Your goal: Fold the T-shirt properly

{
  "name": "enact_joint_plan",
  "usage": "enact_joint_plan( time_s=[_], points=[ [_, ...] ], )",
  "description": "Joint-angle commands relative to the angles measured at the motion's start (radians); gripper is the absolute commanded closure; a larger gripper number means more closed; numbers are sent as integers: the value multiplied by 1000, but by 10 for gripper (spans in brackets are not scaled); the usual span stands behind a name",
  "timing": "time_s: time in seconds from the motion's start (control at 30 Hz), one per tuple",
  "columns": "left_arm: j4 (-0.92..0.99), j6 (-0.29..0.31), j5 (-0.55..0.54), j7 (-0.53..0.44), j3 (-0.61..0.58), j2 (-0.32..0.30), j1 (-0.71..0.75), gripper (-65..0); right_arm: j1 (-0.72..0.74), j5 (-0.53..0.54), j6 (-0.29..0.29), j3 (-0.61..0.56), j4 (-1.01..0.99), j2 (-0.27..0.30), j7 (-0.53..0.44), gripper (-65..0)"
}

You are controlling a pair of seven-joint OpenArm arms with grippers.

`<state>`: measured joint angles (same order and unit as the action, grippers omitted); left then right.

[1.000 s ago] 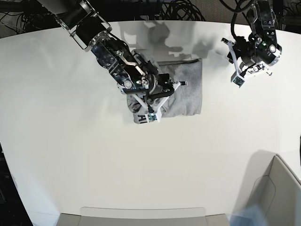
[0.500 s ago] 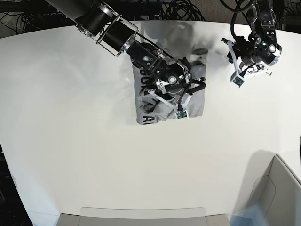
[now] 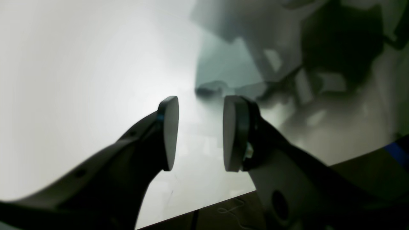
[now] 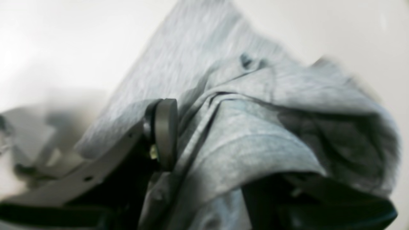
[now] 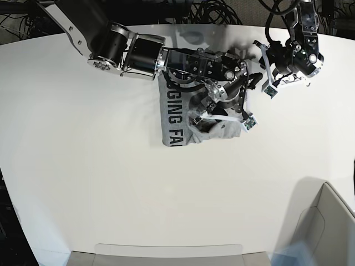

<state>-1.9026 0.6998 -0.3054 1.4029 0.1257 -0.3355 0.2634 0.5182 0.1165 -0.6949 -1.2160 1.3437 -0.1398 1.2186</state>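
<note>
Base view first: one T-shirt point(image 5: 183, 119), heather grey, lies on the white table point(image 5: 83, 183) toward its far middle, bunched rather than flat, with black block letters running down its left edge. The right gripper point(image 5: 224, 113) sits right over the shirt's rumpled right half, arm stretched in from the upper left; whether it grips the fabric I cannot tell from up here. The left gripper point(image 5: 266, 75) hangs off to the shirt's right, near it but apart, over bare table. Two arms, one garment.

Left wrist view: the left gripper point(image 3: 199, 132) shows two flat, oval pads point(image 3: 169, 131) with a clear gap between them, jaws parted and empty. Beyond lies smooth pale table, and the other arm is a dark blur at upper right.

Right wrist view: soft focus. The T-shirt point(image 4: 223, 140) fills the frame, flecked grey knit heaped in thick folds with a stitched hem band running across. One rounded pad point(image 4: 166, 132) of the right gripper presses against the cloth's side; the other finger is buried under a fold, so the grip can't be called either way.
</note>
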Motion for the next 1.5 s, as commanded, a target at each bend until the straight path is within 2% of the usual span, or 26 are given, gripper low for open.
enact_joint_plan(
  time_s=[0.0,0.07,0.13,0.3,0.37,0.4,0.5,0.67,0.77,0.87,0.93,1.0,1.07,1.13,1.2,1.23,1.3,1.47],
  points=[
    [-16,-2,1,-7,4,-10,-5,-237,53,-18,-3,-18,-3,-17,2,-200],
    [-16,-2,1,-7,9,-10,-5,-237,104,-18,-3,-77,-39,-17,-15,-200],
    [-16,-2,1,-7,12,-12,-5,-237,145,-19,-3,-121,-79,-17,-73,-200],
    [-16,-2,1,-7,7,-10,-5,-237,191,-19,-3,-175,-192,-17,-329,-199],
    [-16,-2,1,-7,5,-9,-5,-237,190,-19,-3,-193,-188,-17,-400,-199],
    [-16,-2,1,-7,5,-9,-5,-237,185,-19,-3,-196,-180,-17,-420,-199],
    [-16,-2,1,-7,5,-9,-5,-237,165,-19,83,-212,-142,-17,-455,-199],
    [-16,-2,1,-7,15,-9,-5,-237,128,-28,82,-207,-36,-13,-486,-199],
    [-16,-2,2,-7,15,-14,-5,-237,105,-119,80,-203,41,1,-486,-199],
    [-16,-2,2,-7,16,-12,-8,-237,40,-243,80,-118,162,10,-481,-199],
    [-18,-2,2,-7,29,-9,-13,-237,-34,-314,90,6,256,19,-481,-198],
    [-19,-2,2,-7,85,-7,-13,-237,-89,-329,93,117,342,27,-480,-194],
    [-22,-2,2,-7,147,-6,-14,-235,-117,-295,93,189,394,78,-480,-167],
    [-45,-2,2,-7,199,-6,-17,-201,-148,-222,93,249,435,136,-480,-106],
    [-97,-2,1,-7,217,0,-34,-126,-188,-151,93,322,466,194,-480,-49],
    [-122,-2,1,-7,217,23,-39,-75,-217,-116,93,364,481,219,-480,-23],
    [-133,-2,1,-7,220,55,-43,0,-258,-53,93,433,495,256,-480,-2],
    [-134,-2,1,-41,214,140,-109,0,-364,98,94,594,498,366,-481,-8]
  ],
)
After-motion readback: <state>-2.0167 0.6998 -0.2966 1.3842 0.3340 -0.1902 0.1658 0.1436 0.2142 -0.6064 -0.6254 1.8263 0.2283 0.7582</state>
